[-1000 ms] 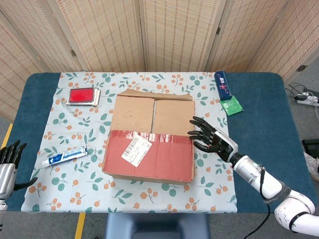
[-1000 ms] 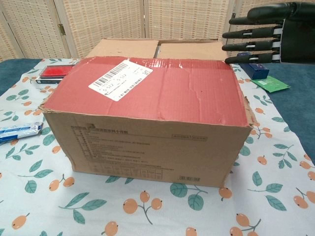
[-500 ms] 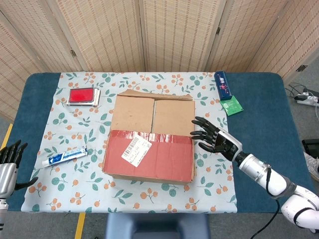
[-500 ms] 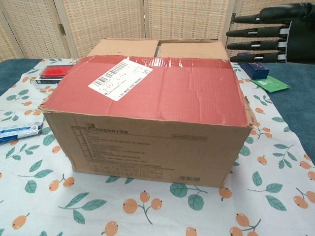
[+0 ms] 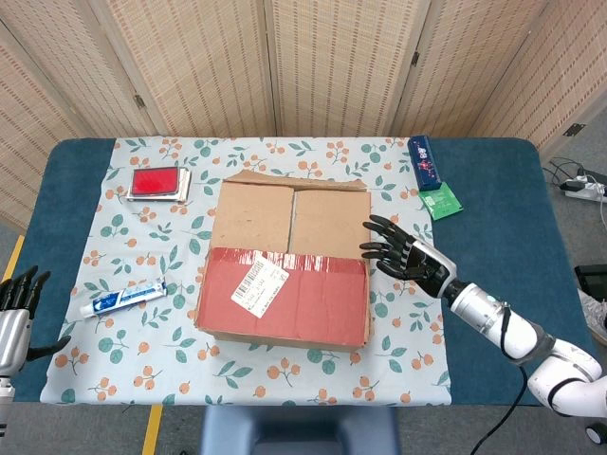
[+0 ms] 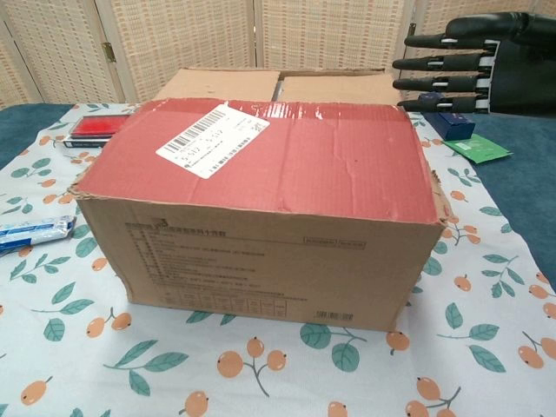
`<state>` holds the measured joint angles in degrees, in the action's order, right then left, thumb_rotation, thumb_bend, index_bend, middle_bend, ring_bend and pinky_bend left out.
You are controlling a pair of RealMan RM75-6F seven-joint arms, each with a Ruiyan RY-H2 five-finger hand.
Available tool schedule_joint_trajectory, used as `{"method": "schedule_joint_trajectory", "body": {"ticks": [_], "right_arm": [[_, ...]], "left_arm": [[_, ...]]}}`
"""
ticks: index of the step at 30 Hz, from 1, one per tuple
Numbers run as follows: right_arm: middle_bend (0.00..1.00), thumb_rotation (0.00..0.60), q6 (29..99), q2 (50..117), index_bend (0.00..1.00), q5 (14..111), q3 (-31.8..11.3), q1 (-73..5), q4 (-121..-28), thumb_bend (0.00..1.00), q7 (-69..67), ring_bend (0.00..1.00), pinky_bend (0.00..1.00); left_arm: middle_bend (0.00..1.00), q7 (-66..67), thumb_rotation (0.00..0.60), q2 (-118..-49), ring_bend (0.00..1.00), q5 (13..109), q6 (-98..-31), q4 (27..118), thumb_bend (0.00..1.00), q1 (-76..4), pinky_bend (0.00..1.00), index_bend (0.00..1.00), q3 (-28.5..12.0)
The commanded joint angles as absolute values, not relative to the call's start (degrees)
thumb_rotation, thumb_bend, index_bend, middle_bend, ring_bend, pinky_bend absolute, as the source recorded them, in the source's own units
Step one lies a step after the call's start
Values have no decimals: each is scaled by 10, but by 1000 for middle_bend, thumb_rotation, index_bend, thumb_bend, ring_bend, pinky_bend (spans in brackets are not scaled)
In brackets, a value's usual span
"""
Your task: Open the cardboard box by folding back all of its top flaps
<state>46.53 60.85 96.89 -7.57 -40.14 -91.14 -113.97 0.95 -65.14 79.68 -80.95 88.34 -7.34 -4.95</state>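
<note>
A cardboard box [image 5: 285, 275] sits at the centre of a table [image 5: 512, 190] spread with a fruit-print cloth [image 5: 142, 313], its top flaps lying flat. The near flap, faced with red tape [image 5: 303, 299] and bearing a white barcode label [image 5: 259, 283], lies down over the front half of the top; two plain brown flaps [image 5: 289, 220] meet behind it. The robot's right hand [image 5: 406, 259] hangs just beside the box's right edge, at the level of the top, fingers [image 6: 439, 62] straight and spread toward the box, holding nothing and touching nothing. Beyond that hand, toward the far right corner of the cloth, lie a blue carton [image 5: 423, 162] and a green packet [image 5: 440, 200]. The left hand [image 5: 14, 318] stands well apart from the box at the table's near left edge, fingers extended forward and apart, empty. Just to the right of it on the cloth lies a toothpaste tube [image 5: 123, 298]; farther off, a red case [image 5: 156, 183].
</note>
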Motion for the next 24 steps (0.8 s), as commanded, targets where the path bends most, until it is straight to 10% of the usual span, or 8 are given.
{"method": "schedule_joint_trajectory", "body": {"ticks": [1, 24], "right_arm": [[42, 600, 475, 619, 0, 959, -61, -406, -905, 394, -1158, 174, 164], [29, 600, 537, 628, 0, 968, -9, -430, -915, 393, -1191, 164, 164]], "left_arm": [[37, 10, 600, -652, 58, 796, -809, 883, 135, -73, 0, 0, -50], [37, 12, 600, -652, 58, 802, -818, 885, 135, -71, 0, 0, -48]]}}
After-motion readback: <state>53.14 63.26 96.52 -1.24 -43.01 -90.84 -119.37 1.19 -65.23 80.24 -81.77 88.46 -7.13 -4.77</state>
